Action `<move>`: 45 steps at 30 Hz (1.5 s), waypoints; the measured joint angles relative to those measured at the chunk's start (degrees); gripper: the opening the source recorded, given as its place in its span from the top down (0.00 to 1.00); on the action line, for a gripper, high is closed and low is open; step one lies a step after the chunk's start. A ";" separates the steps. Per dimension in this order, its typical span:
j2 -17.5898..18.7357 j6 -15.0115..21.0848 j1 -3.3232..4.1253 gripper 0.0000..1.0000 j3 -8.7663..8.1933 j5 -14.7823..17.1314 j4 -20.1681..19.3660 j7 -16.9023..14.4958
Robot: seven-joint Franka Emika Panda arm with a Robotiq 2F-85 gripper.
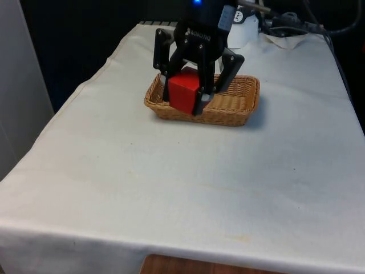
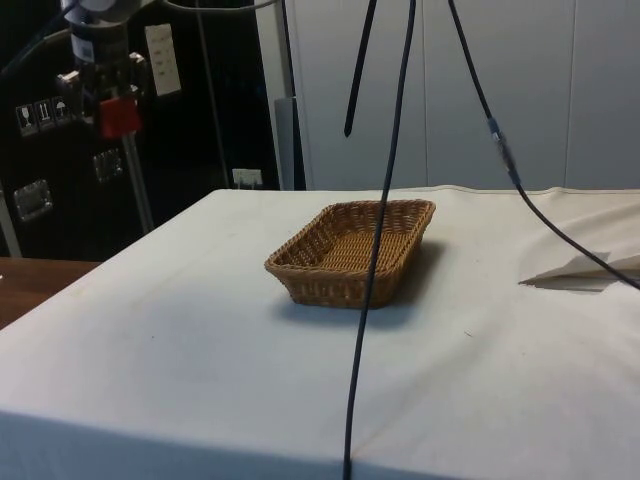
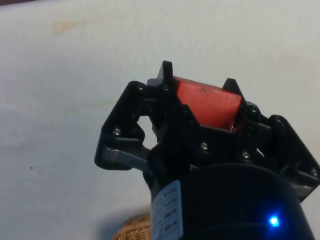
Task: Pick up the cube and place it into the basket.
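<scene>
Claw (image 1: 184,94) was clamped on the red cube (image 1: 183,90), one finger on each side face, held high in the air; the side view put the cube (image 2: 119,115) well above the bench (image 2: 200,330) and apart from the basket (image 2: 352,252). Judged step: carry across, centre over the basket's floor, lower past the rim, then release. Basket sat alone mid-bench, so open room on every side. Hanging cables (image 2: 385,230) crossed the side view; white cloth ran to the bench edges.
</scene>
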 measured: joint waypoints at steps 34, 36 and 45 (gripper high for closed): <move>1.66 2.75 -1.49 0.97 2.92 0.06 -0.23 -12.32; 1.60 2.75 -1.49 0.97 2.92 0.06 -0.29 -12.32; 1.60 2.58 -1.49 0.97 2.92 0.06 -0.29 -13.69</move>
